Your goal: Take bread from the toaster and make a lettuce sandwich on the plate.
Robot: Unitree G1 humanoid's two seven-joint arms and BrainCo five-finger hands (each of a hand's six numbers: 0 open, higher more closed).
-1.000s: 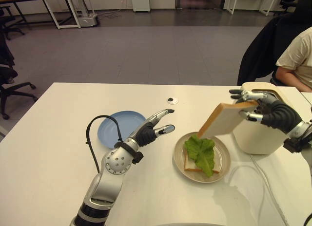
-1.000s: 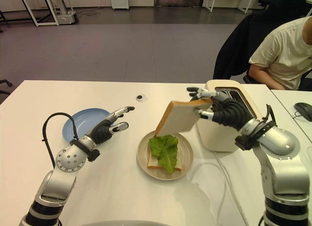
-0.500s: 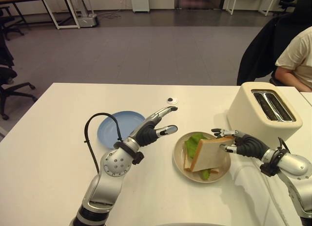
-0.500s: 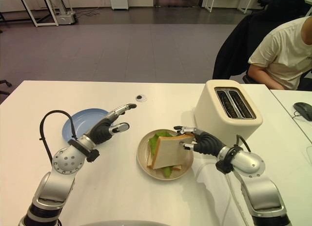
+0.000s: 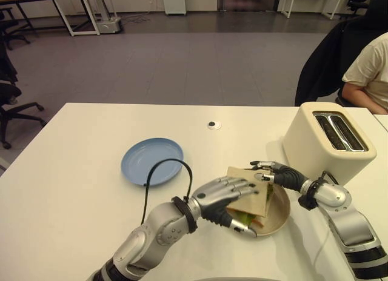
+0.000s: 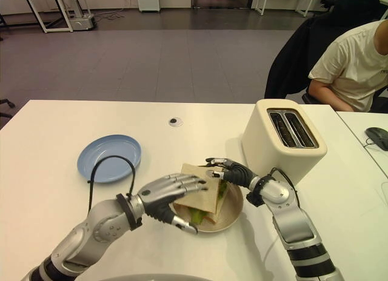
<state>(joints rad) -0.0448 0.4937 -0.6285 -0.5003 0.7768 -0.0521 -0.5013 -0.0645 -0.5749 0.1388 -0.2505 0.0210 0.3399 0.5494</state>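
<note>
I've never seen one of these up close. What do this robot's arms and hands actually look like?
Both arms are rounded silver metal shells with black rings at the joints and a black band at each wrist. The left hand and right hand are dark underneath, covered with jointed silver plates. A thin black cable loops out from the left forearm.
</note>
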